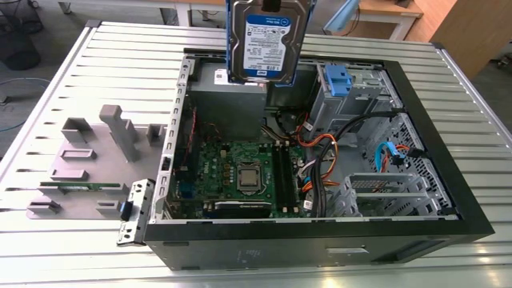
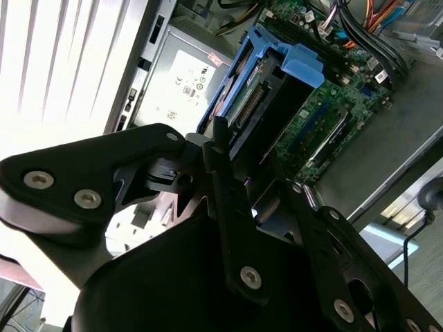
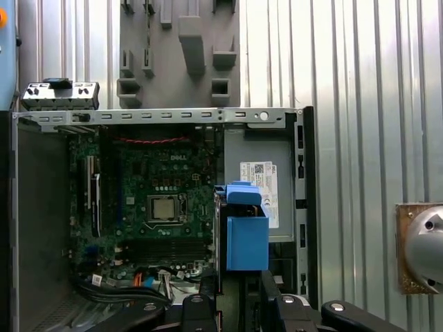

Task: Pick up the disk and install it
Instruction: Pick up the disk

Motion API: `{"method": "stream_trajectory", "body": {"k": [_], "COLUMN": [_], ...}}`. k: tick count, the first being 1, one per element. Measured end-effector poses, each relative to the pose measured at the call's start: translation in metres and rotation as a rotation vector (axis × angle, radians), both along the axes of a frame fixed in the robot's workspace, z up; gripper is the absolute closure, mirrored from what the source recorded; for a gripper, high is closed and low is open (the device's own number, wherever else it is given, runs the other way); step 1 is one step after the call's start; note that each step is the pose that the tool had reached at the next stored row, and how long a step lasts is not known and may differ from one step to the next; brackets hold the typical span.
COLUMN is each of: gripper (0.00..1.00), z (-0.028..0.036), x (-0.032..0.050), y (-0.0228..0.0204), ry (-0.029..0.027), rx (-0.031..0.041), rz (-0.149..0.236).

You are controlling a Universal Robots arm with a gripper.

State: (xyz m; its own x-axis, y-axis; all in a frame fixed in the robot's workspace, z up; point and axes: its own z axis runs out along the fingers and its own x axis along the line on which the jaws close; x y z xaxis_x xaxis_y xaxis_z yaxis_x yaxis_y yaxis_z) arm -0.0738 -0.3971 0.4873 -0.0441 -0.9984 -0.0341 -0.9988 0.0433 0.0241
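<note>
**Pinching claw (image 2: 247, 149), load aloft**

I grip the flat, silver-black rectangular disk (image 1: 264, 42), white-and-blue labelled with blue plastic rails, by its upper end. It hangs upright over the grey metal box (image 1: 228, 99) inside the open black computer case (image 1: 320, 255). I judge it dense, rigid and shock-sensitive; its side edges offer the surest purchase.

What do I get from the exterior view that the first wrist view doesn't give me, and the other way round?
The exterior view gives the disk with its white-and-blue label facing you, upright above the open computer case, plus a thin green circuit strip on the gray fixture plate. The first wrist view instead gives the disk end-on, its blue rail facing the camera, and a round metal knob. Shared: the motherboard and the fixture plate.
</note>
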Motion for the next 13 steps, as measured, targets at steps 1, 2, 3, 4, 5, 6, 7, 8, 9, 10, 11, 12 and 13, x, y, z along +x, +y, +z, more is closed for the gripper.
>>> {"method": "stream_trajectory", "body": {"k": [1,2,3,4,5,6,7,8,9,10,11,12,13], "gripper": [0.65,0.65,0.65,0.65,0.65,0.65,0.65,0.65,0.65,0.65,0.65,0.65,0.65], "z": [0.0,0.0,0.0,0.0,0.0,0.0,0.0,0.0,0.0,0.0,0.0,0.0001,0.0], "x": [0.0,0.0,0.0,0.0,0.0,0.0,0.0,-0.0001,-0.0001,0.0,0.0,0.0,0.0], "y": [-0.0005,-0.001,-0.0014,-0.0019,-0.0025,-0.003,-0.0036,-0.004,-0.0042,-0.0044,-0.0044,-0.0045,-0.0045], "ry": [0.0001,0.0,0.0001,0.0,0.0,0.0,0.0,0.0001,0.0,0.0,0.0001,0.0001,0.0], "rx": [-0.0003,-0.0006,-0.0009,-0.0011,-0.0013,-0.0014,-0.0017,-0.002,-0.002,-0.0022,-0.0023,-0.0023,-0.0022], "rz": [0.0,0.0,0.0,0.0,0.0,0.0,0.0,0.0,0.0,0.0,0.0,0.0,0.0]}}
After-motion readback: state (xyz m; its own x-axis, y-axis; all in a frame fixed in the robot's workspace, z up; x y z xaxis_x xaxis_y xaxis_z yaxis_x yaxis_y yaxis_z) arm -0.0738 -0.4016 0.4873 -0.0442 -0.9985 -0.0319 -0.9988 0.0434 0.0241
